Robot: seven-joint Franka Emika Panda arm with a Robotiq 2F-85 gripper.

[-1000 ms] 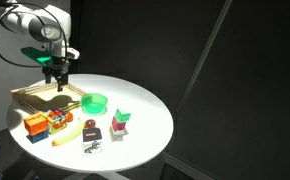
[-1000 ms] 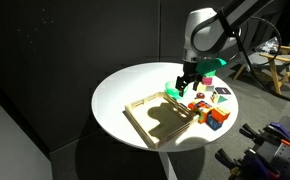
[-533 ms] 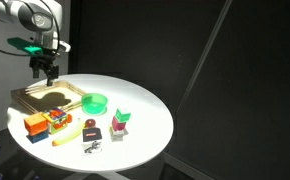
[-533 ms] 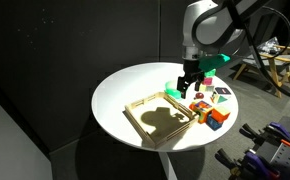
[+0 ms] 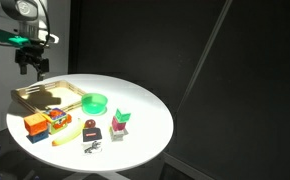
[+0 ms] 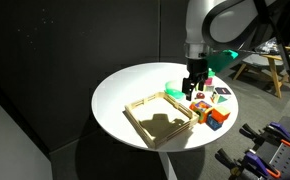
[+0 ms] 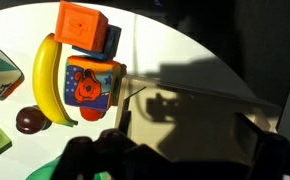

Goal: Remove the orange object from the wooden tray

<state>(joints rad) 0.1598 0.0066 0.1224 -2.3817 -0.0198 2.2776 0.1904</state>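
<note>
The orange block [image 5: 33, 124] lies on a blue block on the white table in front of the wooden tray [image 5: 55, 87], outside it, next to a multicoloured cube [image 5: 57, 119]. It also shows in the other exterior view [image 6: 217, 118] and at the top of the wrist view [image 7: 80, 25]. The tray [image 6: 145, 103] holds nothing but the arm's shadow; in the wrist view its rim [image 7: 125, 95] runs beside the cube. My gripper [image 5: 30, 68] hangs high above the tray's left end, also seen in the other exterior view [image 6: 194, 90]. In the wrist view the gripper [image 7: 185, 165] is open and empty.
A green bowl [image 5: 95, 102] stands beside the tray. A banana [image 7: 47, 80], a dark plum [image 7: 30, 120] and the multicoloured cube [image 7: 90, 85] lie near the orange block. More small toys [image 5: 120, 122] sit mid-table. The round table's edge [image 5: 135, 160] drops off all around.
My gripper has risen and moved towards the tray's left end. The objects on the table have not moved.
</note>
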